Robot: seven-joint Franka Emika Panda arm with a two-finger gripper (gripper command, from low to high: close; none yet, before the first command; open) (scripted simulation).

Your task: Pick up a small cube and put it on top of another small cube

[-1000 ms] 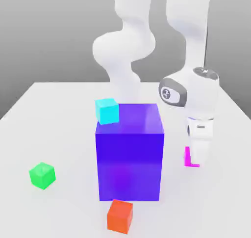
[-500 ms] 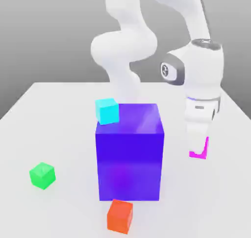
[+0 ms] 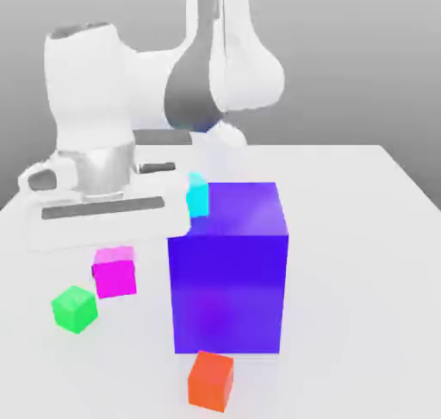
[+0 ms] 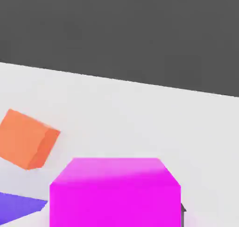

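1. Spreading under everything is the white surface (image 3: 344,288), wider than anything on it.
2. White arm (image 3: 250,72) next. It's swung over to the exterior view's left; half a second ago it was on the right, so yeah, big move.
3. Big blue-purple cube (image 3: 228,288) is sitting mid-surface, same spot as before.
4. Gripper (image 3: 114,264) is pointing down, jaws clenched on the small magenta cube.
5. Small magenta cube (image 3: 114,279) is at the exterior view's left, below the hand and between the jaws, carried over from the right side. No real long axis, it's a cube: one face looks roughly at the exterior camera, turned a touch, top face up. Squared up with the hand in the hand view.
6. Little guys, all unmoved: green cube (image 3: 75,309) near the magenta one, orange-red cube (image 3: 211,381) in front of the big cube, cyan cube (image 3: 198,196) on top of it, partly hidden by the hand.
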